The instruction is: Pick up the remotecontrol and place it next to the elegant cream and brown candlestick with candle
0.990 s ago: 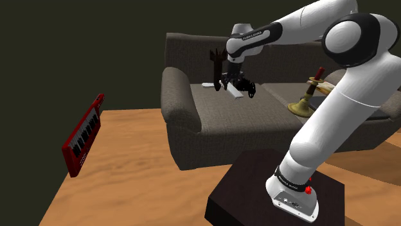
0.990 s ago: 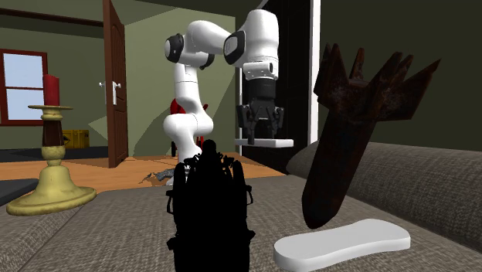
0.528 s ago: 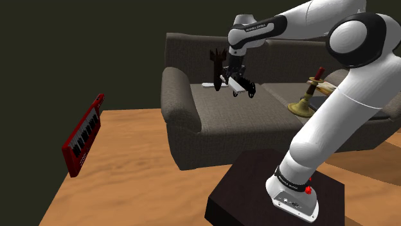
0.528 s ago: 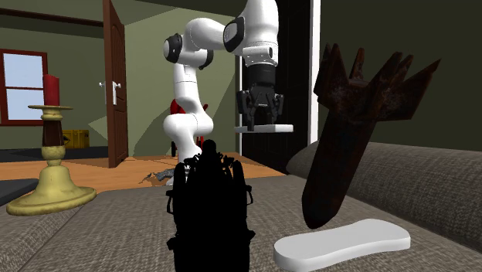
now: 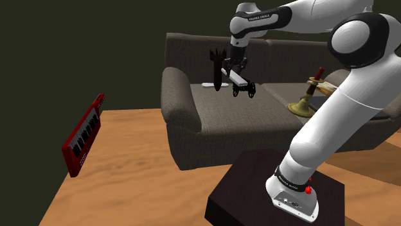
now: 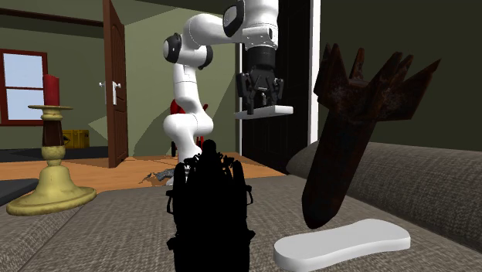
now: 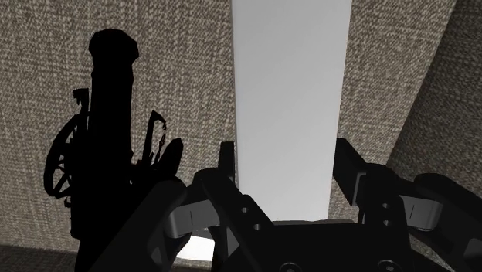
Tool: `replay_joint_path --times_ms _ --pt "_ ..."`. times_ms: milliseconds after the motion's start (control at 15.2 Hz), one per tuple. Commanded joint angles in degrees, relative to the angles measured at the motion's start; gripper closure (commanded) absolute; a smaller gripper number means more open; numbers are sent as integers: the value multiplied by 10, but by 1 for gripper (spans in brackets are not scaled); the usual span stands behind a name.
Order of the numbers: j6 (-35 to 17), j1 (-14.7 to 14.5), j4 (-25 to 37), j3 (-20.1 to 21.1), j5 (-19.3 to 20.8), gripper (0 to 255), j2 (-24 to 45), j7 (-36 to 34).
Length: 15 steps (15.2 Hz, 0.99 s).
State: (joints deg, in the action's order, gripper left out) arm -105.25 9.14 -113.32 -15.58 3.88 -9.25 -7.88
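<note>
Above the sofa (image 5: 218,119) seat, the gripper (image 5: 234,70) hangs from the arm with its fingers (image 7: 229,176) closed narrowly on the long edges of the remote (image 5: 241,79), a plain white slab. The grip sits near the middle, so the slab sticks out on both sides of the fingers. In the second exterior view it lies close to level, crosswise under the hand.

It is held well clear of the cushion, probably so it can pass over the clutter on the seat. In the shoulder view, a spiky black thing (image 6: 210,209) with a wheel stands on the seat at five o'clock from the gripper. A dark brown finned object (image 6: 351,131) stands nose-down at nine o'clock. A second white slab (image 6: 340,243) lies flat at the foot of that object and is best not mistaken for the remote.

The candlestick (image 5: 302,106) has a cream flared base, a brown stem and a red candle. It stands upright on the next cushion, at four o'clock from the gripper in the shoulder view and well apart from it. The pick looks done, and the carry toward the candlestick and the set-down beside its base remain. With the slab overhanging on both sides, it could pivot in the grip on a quick swing.
</note>
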Motion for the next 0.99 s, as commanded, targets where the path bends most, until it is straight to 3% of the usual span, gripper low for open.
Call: replay_joint_path --times_ms 0,924 --pt "16 -1 16 1 -1 255 0 0" --pt "125 -2 136 2 -5 255 12 5"
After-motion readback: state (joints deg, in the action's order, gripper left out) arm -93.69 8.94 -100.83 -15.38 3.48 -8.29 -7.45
